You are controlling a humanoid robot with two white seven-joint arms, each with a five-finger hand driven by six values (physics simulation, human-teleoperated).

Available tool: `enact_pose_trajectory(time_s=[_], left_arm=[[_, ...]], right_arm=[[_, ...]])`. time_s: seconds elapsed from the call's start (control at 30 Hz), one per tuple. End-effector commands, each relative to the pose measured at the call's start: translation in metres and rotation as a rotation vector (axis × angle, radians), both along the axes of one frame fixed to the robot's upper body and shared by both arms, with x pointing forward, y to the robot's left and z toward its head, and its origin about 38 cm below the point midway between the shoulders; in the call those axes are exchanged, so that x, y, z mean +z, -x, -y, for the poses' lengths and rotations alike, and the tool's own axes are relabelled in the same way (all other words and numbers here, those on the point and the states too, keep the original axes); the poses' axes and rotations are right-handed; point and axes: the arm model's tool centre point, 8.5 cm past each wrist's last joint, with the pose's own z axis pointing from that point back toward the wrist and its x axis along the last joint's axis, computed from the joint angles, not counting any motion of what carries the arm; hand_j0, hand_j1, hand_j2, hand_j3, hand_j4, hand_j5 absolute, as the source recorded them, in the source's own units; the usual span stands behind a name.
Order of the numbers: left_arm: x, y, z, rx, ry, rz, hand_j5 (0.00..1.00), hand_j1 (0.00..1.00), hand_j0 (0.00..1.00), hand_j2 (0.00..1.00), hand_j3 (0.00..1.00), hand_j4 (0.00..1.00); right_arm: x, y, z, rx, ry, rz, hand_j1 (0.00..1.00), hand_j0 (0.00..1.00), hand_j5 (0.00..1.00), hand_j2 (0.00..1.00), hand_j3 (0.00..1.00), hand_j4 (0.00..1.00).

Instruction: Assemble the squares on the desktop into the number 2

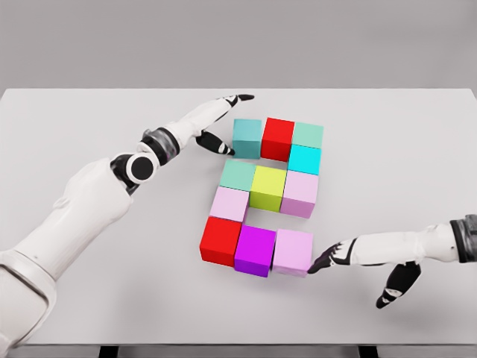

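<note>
head view: eleven cubes packed into a blocky 2 near mid-bench, both hands at its edges.
top row teal cube [247, 138], red cube [277, 139], green cube [307, 135]; cyan cube [304, 159] below; middle row sage cube [238, 174], yellow cube [268, 188], pink cube [300, 194]; pale pink cube [229, 203] below; bottom row second red cube [220, 241], magenta cube [255, 250], lilac cube [293, 252]. left hand [218, 119] open wide, holding nothing, thumb at the teal cube. right hand [358, 261] spread, empty, fingertips [322, 263] touching the lilac cube. white bench [89, 298].
</note>
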Motion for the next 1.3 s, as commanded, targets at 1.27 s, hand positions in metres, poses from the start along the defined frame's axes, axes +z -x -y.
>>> enact_pose_trajectory(time_s=[1.27], left_arm=[[0.031,0.089,-0.213,-0.120,-0.056,0.100,1.00,1.00,1.00,1.00,1.00,1.00]], right_arm=[[0.053,-0.052,0.083,-0.264,0.070,0.177,1.00,1.00,1.00,1.00,1.00,1.00]])
